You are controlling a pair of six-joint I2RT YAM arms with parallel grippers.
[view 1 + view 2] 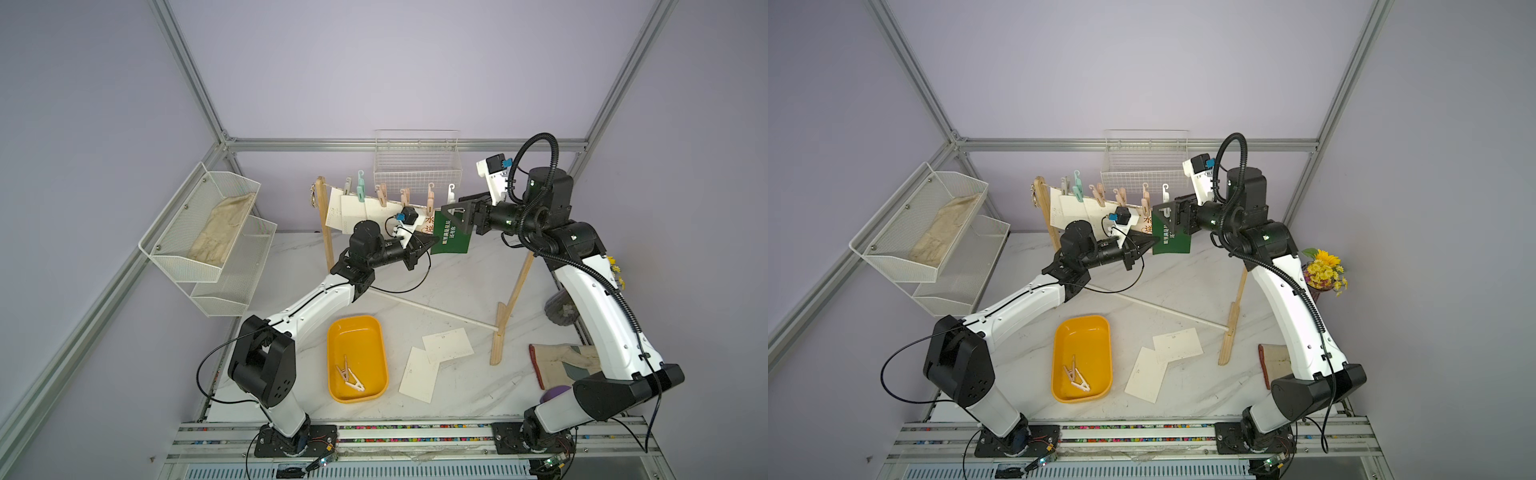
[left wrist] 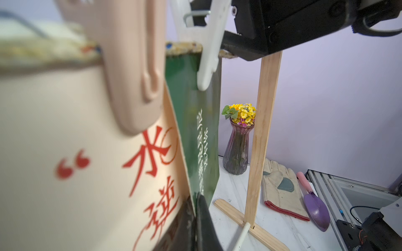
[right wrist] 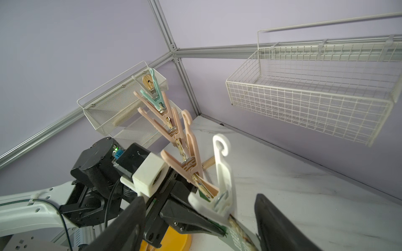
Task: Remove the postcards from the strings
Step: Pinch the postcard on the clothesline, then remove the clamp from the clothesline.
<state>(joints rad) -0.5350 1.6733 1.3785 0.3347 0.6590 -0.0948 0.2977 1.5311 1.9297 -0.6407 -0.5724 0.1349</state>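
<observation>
The strings (image 1: 332,185) (image 2: 182,46) span two wooden posts and carry several postcards (image 1: 357,212) under pastel pegs. At the right end hangs a dark green postcard (image 1: 451,241) (image 1: 1173,243) (image 2: 191,121), pinned by a white peg (image 1: 451,193) (image 2: 208,54) (image 3: 221,173). My left gripper (image 1: 434,240) (image 1: 1156,240) (image 2: 196,208) is shut on that card's left edge. My right gripper (image 1: 455,203) (image 3: 200,202) is open, its fingers on either side of the white peg and apart from it. Beside the green card hangs a cream postcard with red characters (image 2: 87,173). Two white postcards (image 1: 448,345) lie on the table.
A yellow tray (image 1: 353,332) with two pegs sits at the table front. A wire basket (image 1: 415,166) hangs on the back wall, a mesh shelf (image 1: 203,224) on the left. A flower vase (image 1: 1323,270), glove (image 1: 557,361) and purple trowel (image 2: 315,206) lie right. A white rod (image 1: 436,311) joins the posts' feet.
</observation>
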